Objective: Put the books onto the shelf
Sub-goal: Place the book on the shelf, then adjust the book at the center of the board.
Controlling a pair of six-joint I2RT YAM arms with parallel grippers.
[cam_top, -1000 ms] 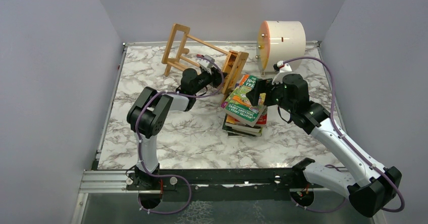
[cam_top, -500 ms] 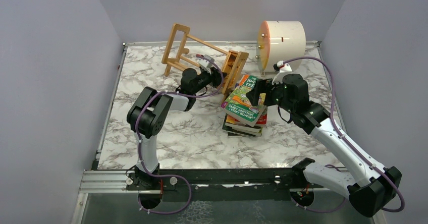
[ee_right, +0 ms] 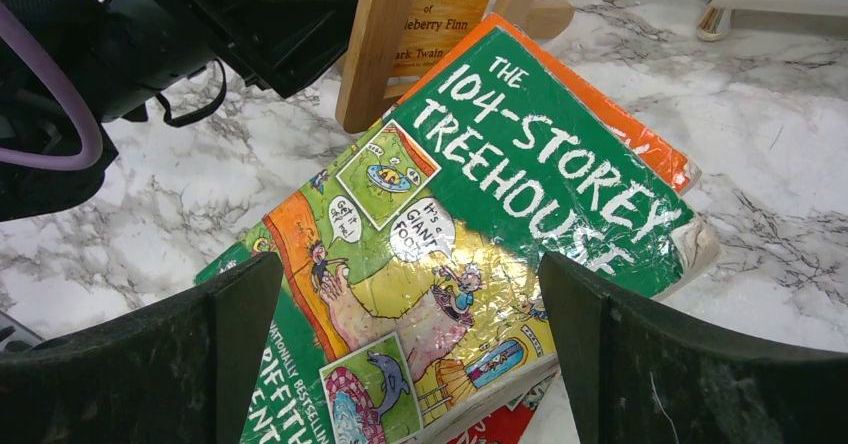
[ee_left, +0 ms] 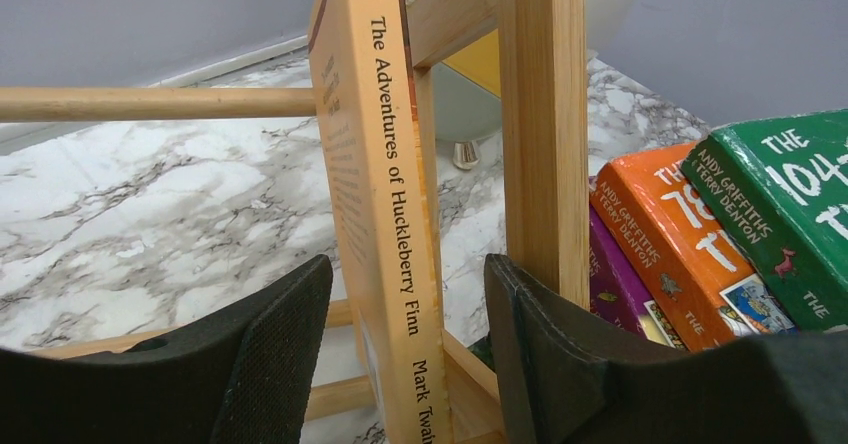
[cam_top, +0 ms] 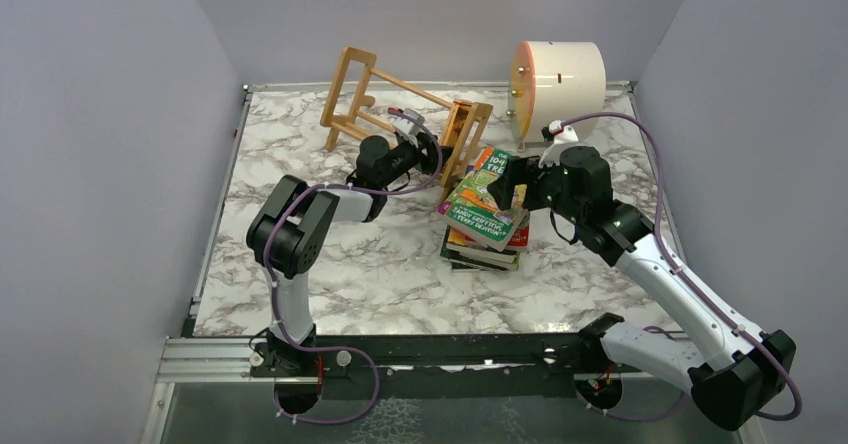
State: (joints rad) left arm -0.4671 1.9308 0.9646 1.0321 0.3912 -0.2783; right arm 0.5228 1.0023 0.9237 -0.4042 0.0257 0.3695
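Left wrist: orange book (ee_left: 385, 214) stands upright, spine vertical, beside shelf (ee_left: 545, 114) post.

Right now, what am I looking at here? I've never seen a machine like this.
Two robot arms, left arm and right arm, are bolted to a white marble-patterned table. One picture looks down from above; the other two come from cameras on each wrist. On the table sit a light-wood slatted book rack, a pile of bright paperbacks and a cream drum. The left jaws stand open either side of a tan paperback standing in the rack. The right jaws hang open over the green top book. Nothing is held.
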